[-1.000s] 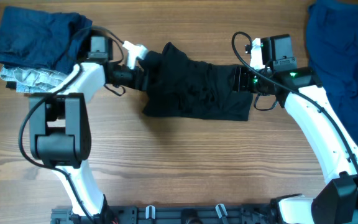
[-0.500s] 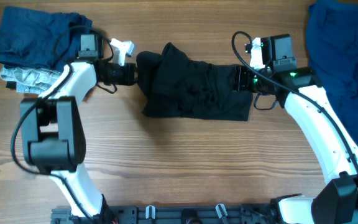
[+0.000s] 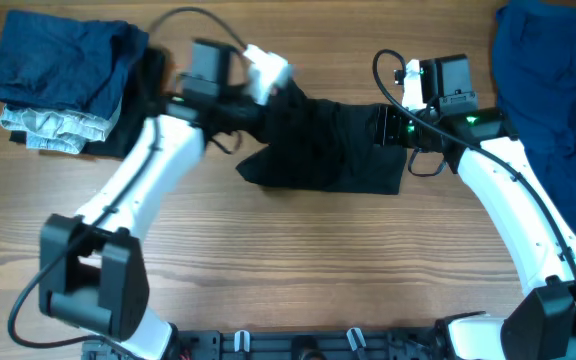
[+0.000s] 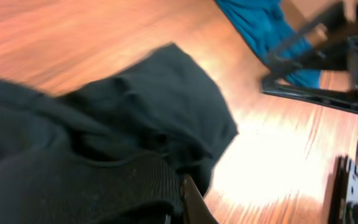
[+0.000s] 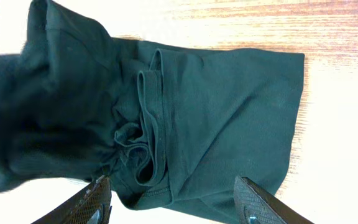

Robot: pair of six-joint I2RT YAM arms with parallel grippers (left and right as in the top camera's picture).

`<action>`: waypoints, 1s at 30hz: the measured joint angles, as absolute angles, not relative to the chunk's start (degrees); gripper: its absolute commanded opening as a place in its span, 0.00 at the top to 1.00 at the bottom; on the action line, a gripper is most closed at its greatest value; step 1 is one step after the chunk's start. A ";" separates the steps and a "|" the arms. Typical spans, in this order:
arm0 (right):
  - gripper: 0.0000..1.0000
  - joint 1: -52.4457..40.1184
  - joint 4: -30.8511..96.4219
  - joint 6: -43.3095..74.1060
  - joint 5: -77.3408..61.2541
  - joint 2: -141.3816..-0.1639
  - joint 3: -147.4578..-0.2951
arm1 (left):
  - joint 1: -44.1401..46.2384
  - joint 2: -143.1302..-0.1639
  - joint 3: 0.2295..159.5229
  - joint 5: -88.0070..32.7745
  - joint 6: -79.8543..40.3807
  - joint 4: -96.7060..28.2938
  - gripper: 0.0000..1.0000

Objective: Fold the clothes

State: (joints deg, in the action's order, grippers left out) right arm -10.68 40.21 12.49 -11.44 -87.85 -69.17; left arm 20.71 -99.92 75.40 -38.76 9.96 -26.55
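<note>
1. Desk (image 3: 298, 260) — one wooden top carrying everything; it looks the same as a second ago.
2. Arms — two, both white. The left arm (image 3: 143, 180) has swung away from the far left corner and now reaches along the far edge toward the middle. The right arm (image 3: 513, 210) has not moved.
3. Royal-blue garment (image 3: 553, 90) — one, lying loose in the far right corner, unchanged.
4. Black shirt (image 3: 338, 150) — one, in the middle of the desk and nearer the far edge. Its left end has been lifted and carried rightward over the rest, so it covers less of the desk on the left than before. Its right end lies flat.
5. Folded pile in the far left corner — three pieces, a navy garment (image 3: 58, 60) on top of a grey patterned garment (image 3: 43, 128), with a black garment at the bottom, all where they were.
6. Left gripper (image 3: 280, 100) — one. It was parted at the shirt's left end a second ago; now it is clamped tight on a bunch of black shirt fabric.
7. Right gripper (image 5: 174, 199) — one. Its fingers stand wide apart over the shirt's right end, grasping nothing, just as before.
</note>
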 measured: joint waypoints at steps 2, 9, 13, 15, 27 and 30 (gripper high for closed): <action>0.35 -10.66 40.27 12.51 -11.55 -87.31 -69.43 | 25.10 -100.20 75.40 -36.42 9.93 -24.58 0.96; 0.29 -6.04 41.60 12.49 -11.57 -78.52 -76.31 | 32.47 -101.03 75.40 -32.34 8.14 -17.26 0.96; 0.28 -0.30 42.46 12.49 -11.57 -70.91 -77.25 | 34.00 -104.09 75.42 -31.70 6.57 -12.95 0.96; 0.28 2.13 43.33 12.49 -11.55 -68.49 -77.36 | 34.57 -106.08 75.40 -31.46 6.04 -10.35 0.96; 0.28 7.51 45.43 11.64 -11.55 -66.89 -77.41 | 40.03 -114.37 75.44 -30.68 -2.92 7.40 0.96; 0.28 7.94 45.43 11.64 -11.55 -66.89 -77.41 | 42.94 -114.91 75.44 -29.67 -4.51 11.05 0.96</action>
